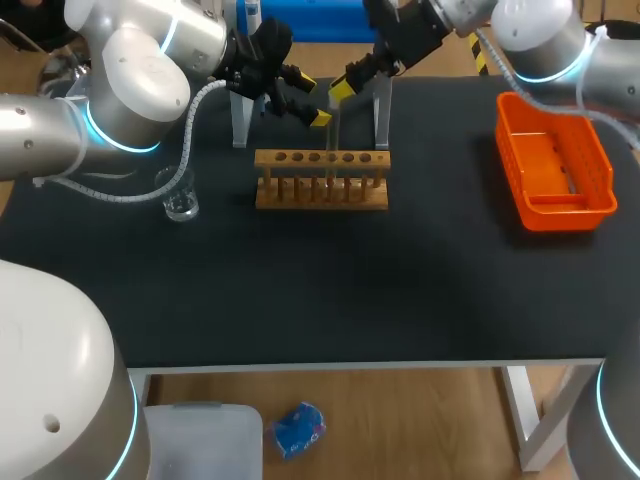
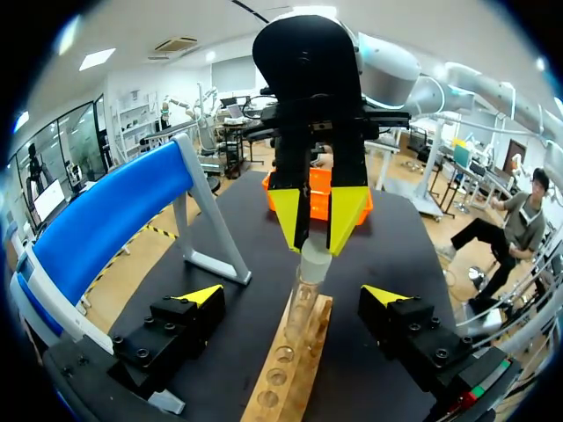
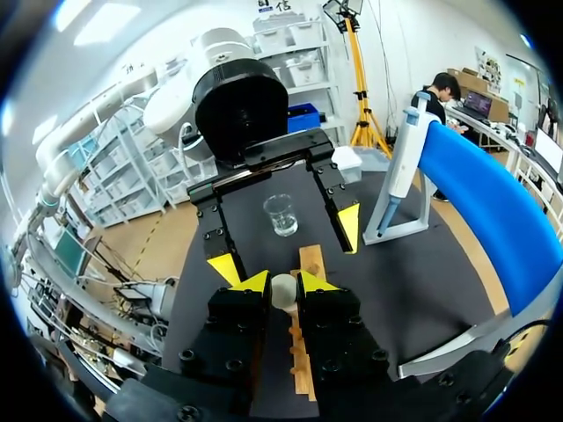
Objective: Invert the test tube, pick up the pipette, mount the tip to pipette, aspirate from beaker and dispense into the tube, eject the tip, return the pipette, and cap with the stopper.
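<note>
Right gripper (image 3: 283, 283): fingers closed hard on the pale stopper (image 2: 315, 260), which sits at the mouth of the test tube (image 2: 303, 303). The tube stands upright in the wooden rack (image 1: 320, 192).

Left gripper (image 1: 312, 100): wide open and holding nothing, with one finger on each side of the tube, neither touching.

Pipette (image 3: 400, 171): hanging on the blue stand (image 2: 106, 220).

Step judged to be capping. Press straight down along the tube's axis, lightly, since glass in a loose rack may tip. Let go only once the stopper is seated.

Black table (image 1: 300, 290): beaker (image 1: 180, 195) to the robot's left of the rack, orange bin (image 1: 555, 165) well apart at the right.
</note>
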{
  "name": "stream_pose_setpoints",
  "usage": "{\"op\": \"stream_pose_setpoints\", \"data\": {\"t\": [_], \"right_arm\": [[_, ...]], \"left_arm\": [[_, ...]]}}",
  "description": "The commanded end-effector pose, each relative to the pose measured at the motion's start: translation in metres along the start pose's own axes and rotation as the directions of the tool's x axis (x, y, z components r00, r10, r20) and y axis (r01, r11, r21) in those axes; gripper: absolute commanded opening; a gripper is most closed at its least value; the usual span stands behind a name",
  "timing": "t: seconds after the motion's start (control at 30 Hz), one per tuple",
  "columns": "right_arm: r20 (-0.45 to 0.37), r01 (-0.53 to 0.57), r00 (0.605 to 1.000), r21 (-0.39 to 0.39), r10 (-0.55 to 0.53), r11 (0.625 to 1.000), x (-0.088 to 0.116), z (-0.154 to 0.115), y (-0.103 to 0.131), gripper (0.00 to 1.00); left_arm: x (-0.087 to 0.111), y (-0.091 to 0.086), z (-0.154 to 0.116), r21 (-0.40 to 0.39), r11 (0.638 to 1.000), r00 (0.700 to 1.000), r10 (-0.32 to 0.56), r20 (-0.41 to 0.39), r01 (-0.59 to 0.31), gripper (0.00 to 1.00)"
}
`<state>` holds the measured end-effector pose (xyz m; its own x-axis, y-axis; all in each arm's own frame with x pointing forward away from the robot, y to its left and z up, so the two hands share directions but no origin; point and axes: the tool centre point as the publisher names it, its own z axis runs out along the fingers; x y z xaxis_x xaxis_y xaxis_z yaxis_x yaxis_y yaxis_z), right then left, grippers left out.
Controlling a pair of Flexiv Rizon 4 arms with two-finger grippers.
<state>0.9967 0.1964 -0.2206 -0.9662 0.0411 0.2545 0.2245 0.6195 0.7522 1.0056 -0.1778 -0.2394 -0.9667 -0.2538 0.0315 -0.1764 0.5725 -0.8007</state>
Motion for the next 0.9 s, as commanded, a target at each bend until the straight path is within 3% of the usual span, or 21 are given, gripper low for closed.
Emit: {"op": "stream_pose_setpoints", "data": {"t": [0.03,0.9], "right_arm": [[-0.008,-0.001,1.0,0.003,0.001,1.0,-0.0012,0.0004,-0.0007,0.0],[-0.018,-0.011,1.0,0.033,0.012,0.999,-0.0011,0.0073,-0.0071,0.0]], "left_arm": [[-0.0009,-0.0006,-0.0005,-0.004,1.0,1.0,-0.001,-0.004,0.001,1.0],[-0.0009,-0.0006,-0.0005,-0.004,1.0,1.0,-0.001,-0.004,0.001,1.0]]}}
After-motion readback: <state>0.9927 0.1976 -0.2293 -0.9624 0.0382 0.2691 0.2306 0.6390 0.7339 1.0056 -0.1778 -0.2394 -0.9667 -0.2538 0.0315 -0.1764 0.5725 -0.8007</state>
